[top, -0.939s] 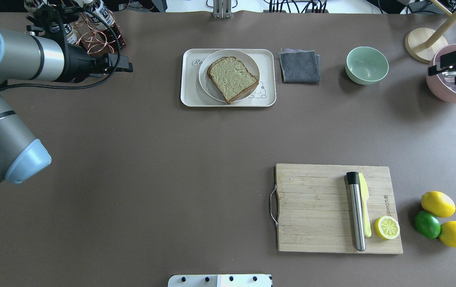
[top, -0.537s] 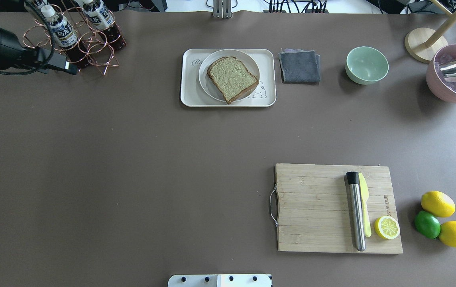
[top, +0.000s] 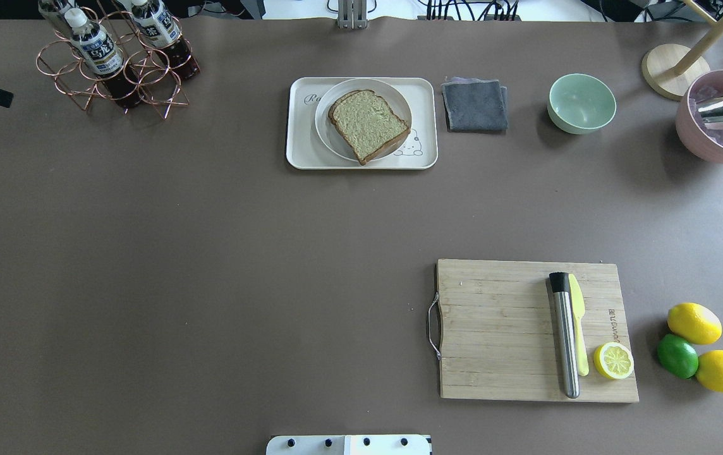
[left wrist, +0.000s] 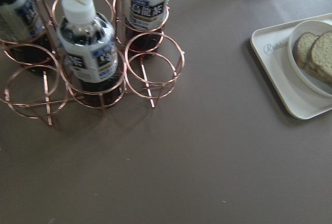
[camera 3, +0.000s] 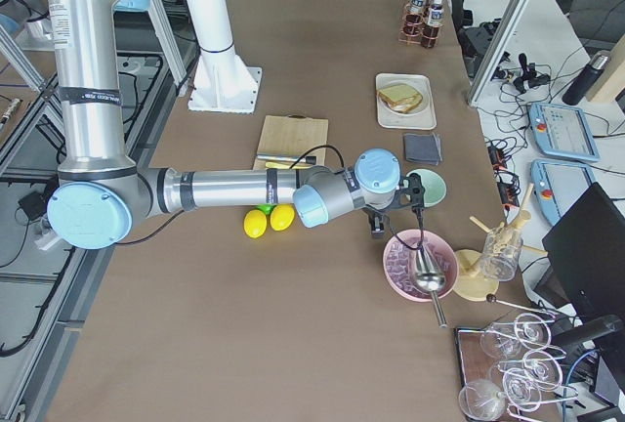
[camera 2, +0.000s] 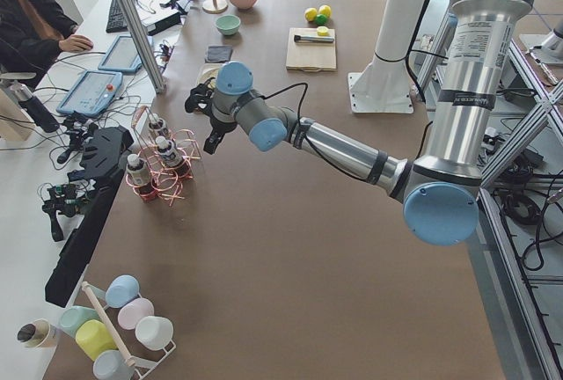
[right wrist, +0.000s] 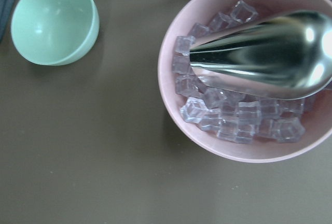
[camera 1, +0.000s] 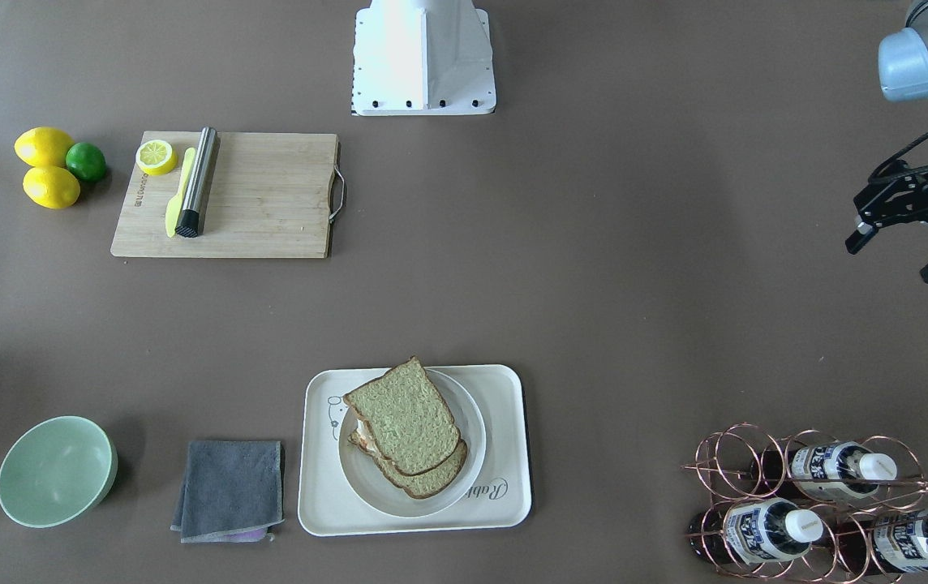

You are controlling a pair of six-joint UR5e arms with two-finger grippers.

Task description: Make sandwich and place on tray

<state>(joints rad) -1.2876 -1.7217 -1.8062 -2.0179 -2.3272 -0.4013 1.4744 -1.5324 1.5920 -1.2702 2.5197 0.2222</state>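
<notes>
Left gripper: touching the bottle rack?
Apart. The front-facing view shows bare table between the left gripper and the bottle rack.

Matt brown tabletop [top: 210, 253] carries a smooth cream rectangular tray [top: 298, 126] and a coarse-crumbed, brown-crusted bread sandwich [top: 368, 123]. At the tray's three o'clock lies a soft folded grey cloth [top: 475, 105]. A brushed-steel cylinder [top: 565, 341] rests on the grained wooden cutting board [top: 494, 328], and a mirror-polished metal scoop [right wrist: 259, 53] gleams.

Silver tubular arms [camera 2: 343, 151] with pale-blue joint caps [camera 2: 440, 213], a printed white label [camera 2: 475, 39] and black tool [camera 1: 894, 258].
</notes>
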